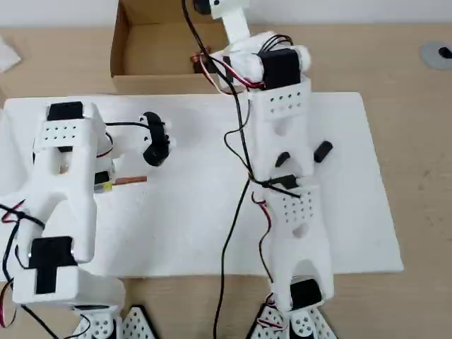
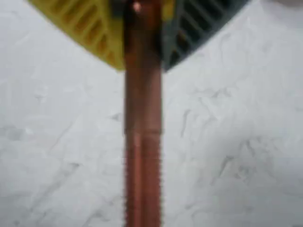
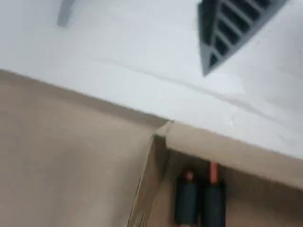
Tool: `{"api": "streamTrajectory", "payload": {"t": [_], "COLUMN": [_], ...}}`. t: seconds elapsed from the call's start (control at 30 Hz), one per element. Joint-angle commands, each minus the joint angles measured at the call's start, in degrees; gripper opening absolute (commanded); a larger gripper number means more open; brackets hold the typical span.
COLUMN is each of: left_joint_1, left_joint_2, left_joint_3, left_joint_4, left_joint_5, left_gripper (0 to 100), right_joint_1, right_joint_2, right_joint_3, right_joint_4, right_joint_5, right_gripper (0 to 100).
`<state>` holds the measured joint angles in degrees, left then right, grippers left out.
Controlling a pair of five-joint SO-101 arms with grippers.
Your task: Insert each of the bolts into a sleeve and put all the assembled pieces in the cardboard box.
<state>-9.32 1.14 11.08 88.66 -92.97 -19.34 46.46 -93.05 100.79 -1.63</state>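
our left claw (image 2: 142,66) grips a copper bolt (image 2: 142,142). we cannot tell the state of the right claw (image 3: 222,33) by the box (image 3: 227,151).

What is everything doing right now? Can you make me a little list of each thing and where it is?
left tool: shut on a copper bolt, threaded end sticking out
bolt's place: over the white board
black sleeves: lying on the board, apart from the bolt
cardboard box: open, past the board's far edge
inside the box: two assembled pieces, side by side
right arm: stretched toward the box
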Motion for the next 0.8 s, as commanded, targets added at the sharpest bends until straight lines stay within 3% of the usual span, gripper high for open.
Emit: {"api": "streamTrajectory", "payload": {"t": [0.0,0.13,0.33,0.53,0.63,0.77], "left_joint_1": [-1.05,-1.23,-1.32,-2.37,-1.76,-1.23], "left_joint_2": [1.80,5.41,8.84,8.66,7.78,3.82], "left_joint_3": [-5.63,-8.62,-11.87,-12.22,-16.18,-21.63], "left_joint_4": [-1.58,-5.54,-5.63,-5.63,-5.36,-3.34], "left_joint_5": [-11.52,-6.59,-3.08,-1.14,11.08,39.21], "left_gripper": [1,4,14,16,16,16], "right_joint_1": [0.84,1.19,1.19,1.19,1.19,1.19], "right_joint_2": [-4.26,-4.18,-4.18,-4.09,-4.09,-4.09], "right_joint_3": [-2.51,-2.42,-2.42,-2.42,-2.42,-2.42], "right_joint_4": [0.09,0.09,0.18,0.44,0.44,0.44], "right_joint_5": [0.62,0.62,0.62,0.62,0.62,0.62], "right_gripper": [36.9,36.9,36.9,36.9,36.9,36.9]}}
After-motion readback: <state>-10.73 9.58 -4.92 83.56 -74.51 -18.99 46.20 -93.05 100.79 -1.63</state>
